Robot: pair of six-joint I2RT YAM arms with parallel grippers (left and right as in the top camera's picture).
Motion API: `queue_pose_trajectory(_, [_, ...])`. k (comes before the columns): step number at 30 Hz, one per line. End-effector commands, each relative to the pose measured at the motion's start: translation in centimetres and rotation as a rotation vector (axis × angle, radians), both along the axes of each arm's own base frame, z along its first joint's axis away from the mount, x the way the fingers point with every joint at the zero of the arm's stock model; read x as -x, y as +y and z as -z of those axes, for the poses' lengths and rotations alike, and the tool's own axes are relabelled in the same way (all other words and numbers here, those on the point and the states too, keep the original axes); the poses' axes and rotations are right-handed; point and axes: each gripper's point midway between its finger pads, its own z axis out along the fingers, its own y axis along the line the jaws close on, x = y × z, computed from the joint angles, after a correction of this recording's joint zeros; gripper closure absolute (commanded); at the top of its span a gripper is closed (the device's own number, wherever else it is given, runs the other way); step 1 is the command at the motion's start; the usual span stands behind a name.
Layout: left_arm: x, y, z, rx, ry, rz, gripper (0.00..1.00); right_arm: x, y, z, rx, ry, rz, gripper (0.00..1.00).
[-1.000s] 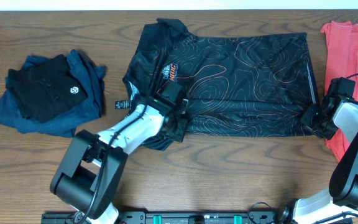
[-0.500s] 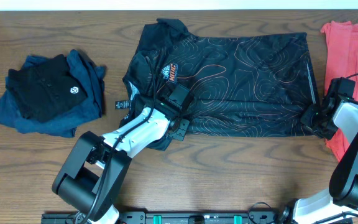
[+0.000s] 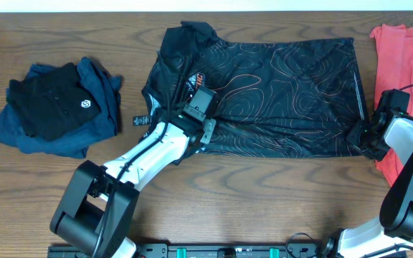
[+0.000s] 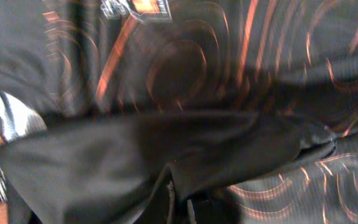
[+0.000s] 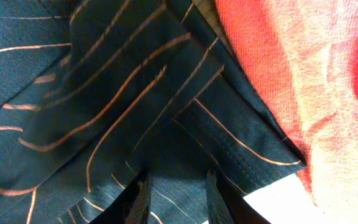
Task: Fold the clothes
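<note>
Between the part-open fingers of the right pincer (image 5: 178,198) lies a corner of the black jersey (image 3: 278,86), with the coral shirt (image 5: 303,93) just beside. The left pincer (image 4: 182,208) pinches a fold of the jersey, held up below the chest logo (image 4: 135,6), seemingly to fold it over.

Pinched a raised fold of the jersey (image 3: 285,79) just below its chest logo with the left gripper (image 3: 206,133), arm stretched diagonally from its near side. Held the right gripper part open at the jersey's near right corner, hem between its fingers (image 5: 143,198).
</note>
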Motion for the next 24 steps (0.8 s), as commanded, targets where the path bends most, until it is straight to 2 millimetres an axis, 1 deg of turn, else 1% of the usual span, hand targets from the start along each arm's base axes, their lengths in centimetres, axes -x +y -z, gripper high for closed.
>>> queue_pose_trajectory(1, [-1.7, 0.5, -1.4, -0.006, -0.068, -0.022, 0.93, 1.0, 0.6, 0.9, -0.008, 0.037, -0.019, 0.71])
queue_pose_trajectory(5, [-2.8, 0.3, -2.0, 0.018, -0.114, -0.026, 0.91, 1.0, 0.6, 0.9, -0.008, 0.037, -0.019, 0.71])
queue_pose_trajectory(7, [-3.2, 0.1, -2.1, 0.026, -0.128, -0.028, 0.87, 1.0, 0.7, 0.9, -0.008, 0.037, -0.019, 0.71])
queue_pose_trajectory(16, [-4.3, -0.6, -1.9, 0.049, -0.165, -0.028, 0.85, 1.0, 0.6, 0.9, -0.008, 0.037, -0.019, 0.72])
queue_pose_trajectory(22, [-5.8, -1.5, -3.4, 0.099, -0.248, -0.031, 0.84, 1.0, 0.6, 0.9, -0.007, 0.037, -0.019, 0.71])
queue_pose_trajectory(24, [-6.1, -1.6, -3.7, 0.108, -0.262, -0.031, 0.84, 1.0, 0.6, 0.9, -0.007, 0.036, -0.019, 0.71])
